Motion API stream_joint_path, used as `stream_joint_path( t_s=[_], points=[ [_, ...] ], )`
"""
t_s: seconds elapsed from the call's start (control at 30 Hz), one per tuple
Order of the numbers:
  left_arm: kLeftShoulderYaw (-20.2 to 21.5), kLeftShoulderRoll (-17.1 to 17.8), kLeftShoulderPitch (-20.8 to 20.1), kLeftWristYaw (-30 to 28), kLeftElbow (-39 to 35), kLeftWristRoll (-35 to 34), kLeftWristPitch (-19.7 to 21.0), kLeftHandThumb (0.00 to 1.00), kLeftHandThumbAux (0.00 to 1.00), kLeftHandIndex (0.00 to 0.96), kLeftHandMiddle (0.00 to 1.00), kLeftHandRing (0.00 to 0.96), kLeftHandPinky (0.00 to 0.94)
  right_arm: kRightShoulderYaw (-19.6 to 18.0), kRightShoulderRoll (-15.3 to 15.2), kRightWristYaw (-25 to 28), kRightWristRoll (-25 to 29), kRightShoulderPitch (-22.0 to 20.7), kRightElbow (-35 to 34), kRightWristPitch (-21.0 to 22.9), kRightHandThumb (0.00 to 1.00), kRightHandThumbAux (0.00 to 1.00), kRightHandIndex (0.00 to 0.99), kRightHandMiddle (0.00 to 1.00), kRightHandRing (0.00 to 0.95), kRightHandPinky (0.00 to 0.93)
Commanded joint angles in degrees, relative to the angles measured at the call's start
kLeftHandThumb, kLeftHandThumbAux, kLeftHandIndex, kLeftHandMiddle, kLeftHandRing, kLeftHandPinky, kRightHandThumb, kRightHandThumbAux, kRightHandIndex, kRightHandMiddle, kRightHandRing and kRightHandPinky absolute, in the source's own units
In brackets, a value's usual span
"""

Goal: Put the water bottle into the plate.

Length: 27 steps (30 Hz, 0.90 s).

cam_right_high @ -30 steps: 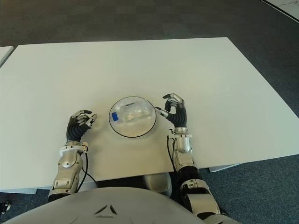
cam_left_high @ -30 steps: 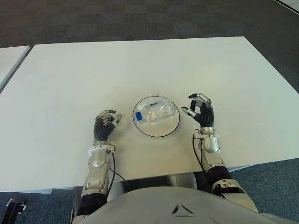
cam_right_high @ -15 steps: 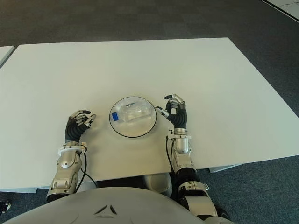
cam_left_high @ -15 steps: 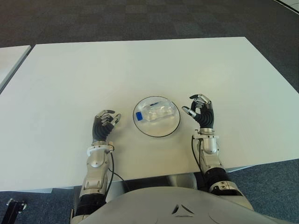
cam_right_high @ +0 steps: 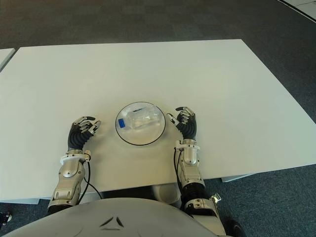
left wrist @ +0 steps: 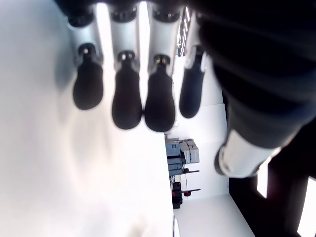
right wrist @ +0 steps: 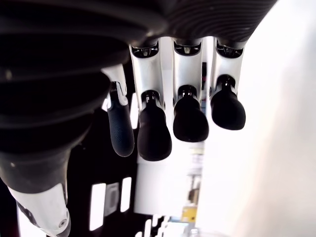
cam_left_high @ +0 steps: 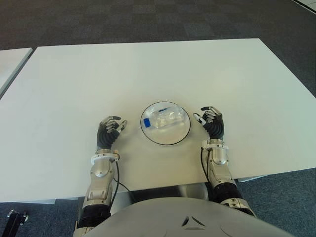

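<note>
The bottle (cam_left_high: 164, 118) lies on its side in the plate (cam_left_high: 165, 138) (blue cap toward the robot's left) on the white table (cam_left_high: 148, 69). The right hand (cam_left_high: 212, 123) shows just right of the plate, fingers loosely curled and empty; the left hand (cam_left_high: 109, 132) shows to its left, likewise relaxed, holding nothing.

Second table (cam_left_high: 12, 61): cut off at picture edge. Bottle (cam_left_high: 165, 118) label: too small to read. Both forearms: partly hidden by torso.
</note>
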Motion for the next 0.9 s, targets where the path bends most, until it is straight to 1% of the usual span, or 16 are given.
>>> stream_joint_path(
  t_s=[0.03,0.13,0.3,0.6,0.9],
  points=[
    [-0.11,0.14,0.26,-0.59,0.96,0.07,0.32,0.707,0.712,0.438,0.715,0.694,0.681,0.47,-0.09,0.81,-0.14,2.43,-1.98,7.41,0.706,0.727,0.439,0.781,0.776,0.76],
    [-0.15,0.14,0.25,-0.48,0.88,0.15,0.59,0.707,0.712,0.438,0.715,0.694,0.679,0.7,-0.3,1.6,0.07,2.8,-3.69,10.44,0.706,0.727,0.439,0.775,0.768,0.754],
    [-0.15,0.05,0.24,-0.54,0.88,-0.06,0.51,0.707,0.712,0.437,0.711,0.69,0.672,0.75,-0.66,3.28,0.92,3.1,-5.14,13.39,0.706,0.728,0.439,0.767,0.759,0.744],
    [-0.23,-0.02,0.15,-0.42,0.89,0.04,0.51,0.707,0.712,0.437,0.711,0.691,0.675,0.29,-0.89,5.02,1.74,3.06,-5.82,15.79,0.704,0.729,0.438,0.758,0.748,0.73],
    [-0.26,-0.01,0.16,-0.44,0.79,0.03,0.73,0.707,0.712,0.437,0.711,0.69,0.672,-0.22,-0.92,5.4,1.88,2.74,-5.55,16.93,0.704,0.729,0.438,0.762,0.752,0.734]
  ],
)
